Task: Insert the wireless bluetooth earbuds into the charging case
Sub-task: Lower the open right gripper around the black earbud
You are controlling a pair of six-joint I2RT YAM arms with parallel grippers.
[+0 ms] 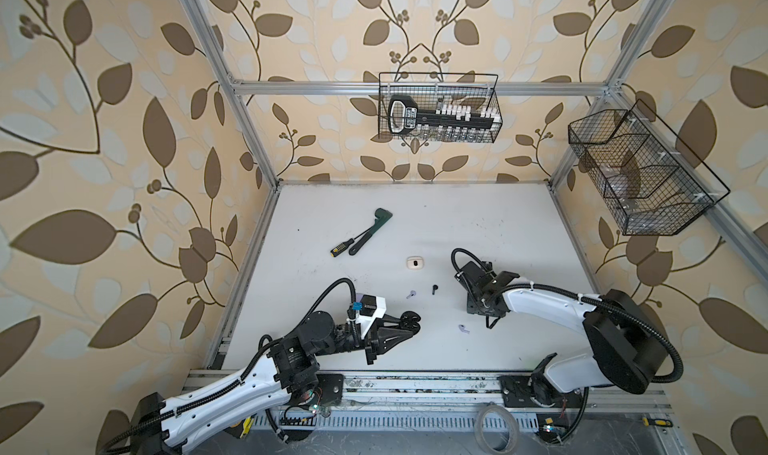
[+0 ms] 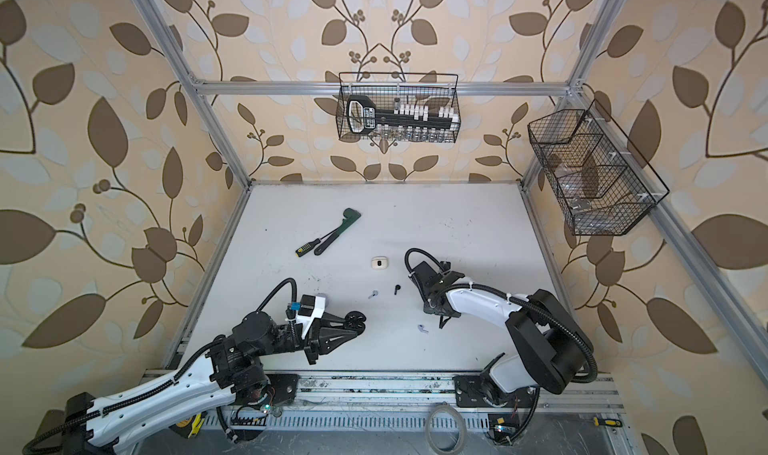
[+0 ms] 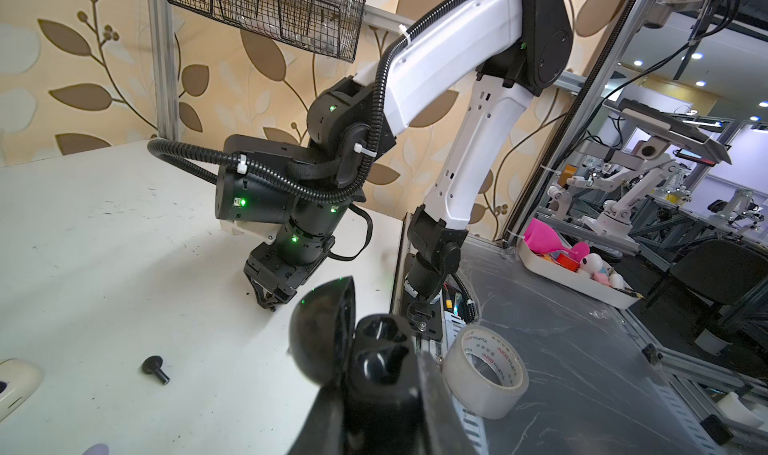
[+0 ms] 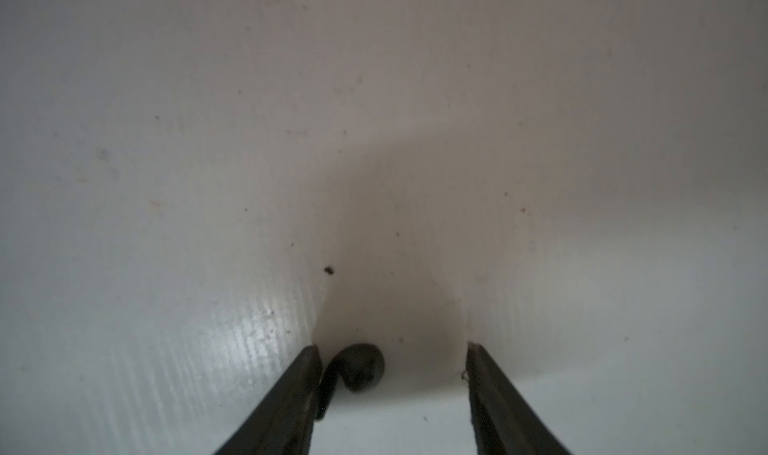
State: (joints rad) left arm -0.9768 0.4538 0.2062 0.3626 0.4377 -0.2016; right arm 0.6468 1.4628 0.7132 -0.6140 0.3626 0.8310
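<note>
Centre the parted right fingers (image 4: 291, 407) on the earbud (image 4: 361, 367) touching only one, then clench gently; left fingers (image 1: 395, 334) grasp the case (image 1: 410, 322) at their 9 o'clock.

I get soft, even light over the white table (image 1: 457, 224) in both top views, with only faint shadows on it. Around the table the frame rails (image 1: 311, 88) run straight, and the wallpaper looks stretched towards the corners. My left wrist view is sharp across the table, ceiling spots (image 3: 638, 63) glowing beyond it; the black charging case (image 3: 332, 336) nearest the lens is soft and catches green glints. My right wrist view is dim and blurry: a dark shadow on the table ahead of the right gripper (image 4: 392, 347), a streaky sheen beside it, the black earbud (image 4: 361, 367) out of focus
</note>
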